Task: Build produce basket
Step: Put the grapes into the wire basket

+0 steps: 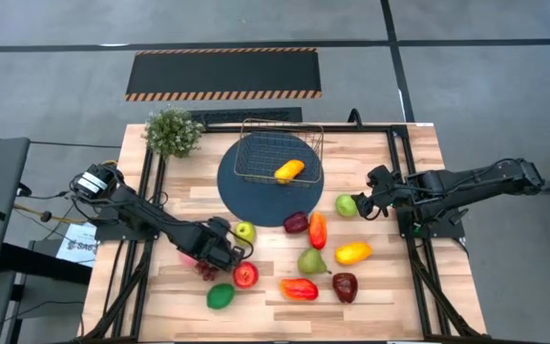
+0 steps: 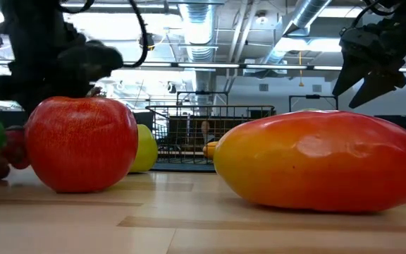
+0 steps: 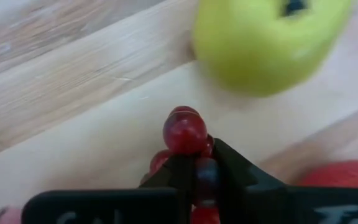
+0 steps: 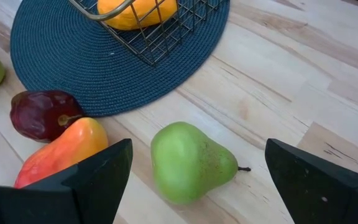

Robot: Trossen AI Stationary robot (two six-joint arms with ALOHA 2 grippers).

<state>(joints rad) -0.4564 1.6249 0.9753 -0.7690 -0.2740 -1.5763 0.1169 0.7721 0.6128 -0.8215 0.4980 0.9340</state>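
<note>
yellow fruit (image 1: 289,170), one, in basket (image 1: 256,168)

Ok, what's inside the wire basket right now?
One yellow-orange fruit lies inside the basket, which sits on the blue mat. Through the mesh nothing else shows; the fruit's underside is hidden.

Left arm reaches in from the counter's left edge, stretched low toward the front; its hand (image 1: 225,250) is closed, fingers (image 3: 185,180) pinched together. Right arm extends from the right edge, its hand (image 1: 372,191) raised, fingers (image 4: 98,168) spread wide.
</note>
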